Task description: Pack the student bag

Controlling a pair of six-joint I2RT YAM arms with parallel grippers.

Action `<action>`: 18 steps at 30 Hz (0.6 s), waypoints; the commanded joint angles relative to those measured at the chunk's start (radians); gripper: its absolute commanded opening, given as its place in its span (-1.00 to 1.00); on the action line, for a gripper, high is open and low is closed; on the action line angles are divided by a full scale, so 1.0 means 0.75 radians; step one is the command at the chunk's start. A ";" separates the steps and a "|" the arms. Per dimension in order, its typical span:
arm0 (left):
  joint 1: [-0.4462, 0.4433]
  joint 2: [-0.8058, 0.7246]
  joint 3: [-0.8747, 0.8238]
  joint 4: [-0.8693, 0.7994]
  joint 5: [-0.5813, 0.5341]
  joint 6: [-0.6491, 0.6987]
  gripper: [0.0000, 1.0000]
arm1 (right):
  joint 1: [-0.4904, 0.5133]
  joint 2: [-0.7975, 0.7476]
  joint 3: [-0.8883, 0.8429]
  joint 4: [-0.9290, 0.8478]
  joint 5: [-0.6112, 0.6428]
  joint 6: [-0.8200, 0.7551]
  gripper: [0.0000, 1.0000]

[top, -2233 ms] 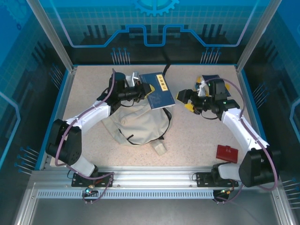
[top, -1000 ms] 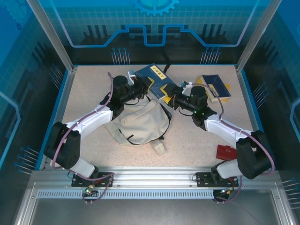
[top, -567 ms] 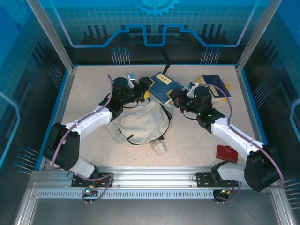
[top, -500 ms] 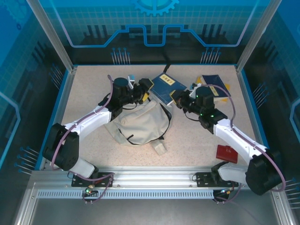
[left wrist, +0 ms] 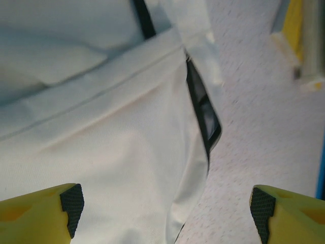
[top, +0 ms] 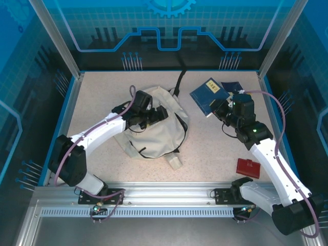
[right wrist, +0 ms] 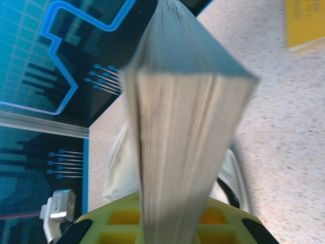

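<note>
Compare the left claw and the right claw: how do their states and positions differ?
The left claw is open, gripping nothing; the right claw is shut on a thick blue book. The left claw hovers over the cream fabric backpack; the right claw holds its book off to the backpack's side. Both are yellow.

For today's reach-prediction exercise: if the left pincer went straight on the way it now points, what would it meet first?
Most likely the soft cream fabric backpack: its cloth lies straight ahead of the open left pincer, though the distance is unclear.
</note>
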 commanded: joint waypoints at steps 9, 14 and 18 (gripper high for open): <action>-0.289 0.230 0.165 -0.306 -0.171 -0.062 0.57 | -0.056 -0.005 0.000 -0.083 0.018 -0.024 -0.86; -0.314 0.367 0.274 -0.387 -0.167 -0.020 0.38 | -0.058 0.005 0.001 -0.103 0.014 -0.015 -0.88; -0.328 0.441 0.333 -0.446 -0.166 0.003 0.25 | -0.057 0.005 -0.002 -0.107 0.010 -0.015 -0.88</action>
